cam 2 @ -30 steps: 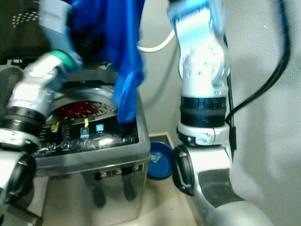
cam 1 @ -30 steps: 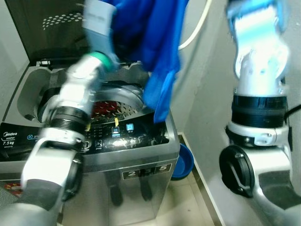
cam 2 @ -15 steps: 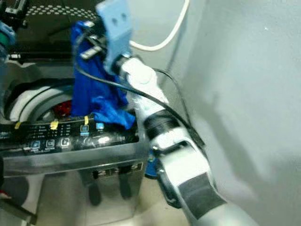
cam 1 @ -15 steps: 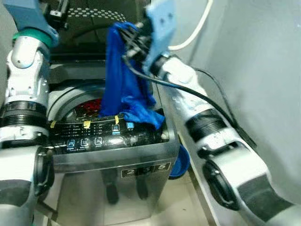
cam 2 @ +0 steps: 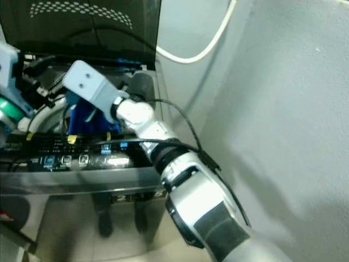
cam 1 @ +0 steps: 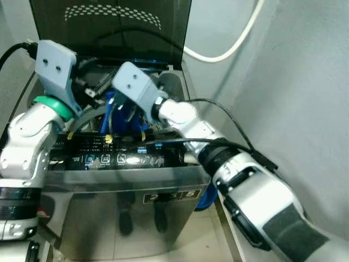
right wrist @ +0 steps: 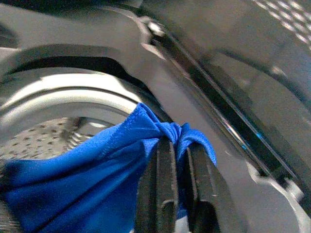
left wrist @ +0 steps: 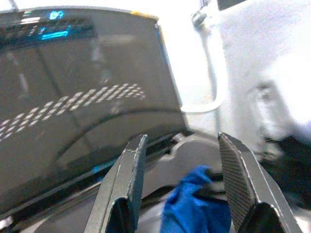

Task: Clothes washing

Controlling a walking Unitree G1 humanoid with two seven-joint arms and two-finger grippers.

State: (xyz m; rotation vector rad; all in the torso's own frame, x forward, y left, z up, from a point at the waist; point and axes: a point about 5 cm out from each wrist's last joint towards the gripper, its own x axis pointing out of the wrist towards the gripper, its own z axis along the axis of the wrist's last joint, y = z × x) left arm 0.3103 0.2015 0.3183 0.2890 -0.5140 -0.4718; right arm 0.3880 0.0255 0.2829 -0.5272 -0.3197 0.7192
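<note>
Right gripper [right wrist: 176, 160] jaws pinching blue garment [right wrist: 92, 184] over washer drum [right wrist: 53, 124] — left gripper [left wrist: 182, 179] jaws spread

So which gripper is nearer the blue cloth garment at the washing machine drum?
Right. The right gripper is shut on the blue cloth garment over the drum. The left gripper hangs open just beside it, not touching.

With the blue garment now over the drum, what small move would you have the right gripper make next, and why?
Probably open the right gripper and let go. Its fingers are pinched shut on the blue garment, which hangs over the open drum of the washing machine. The left gripper is open alongside it.
</note>
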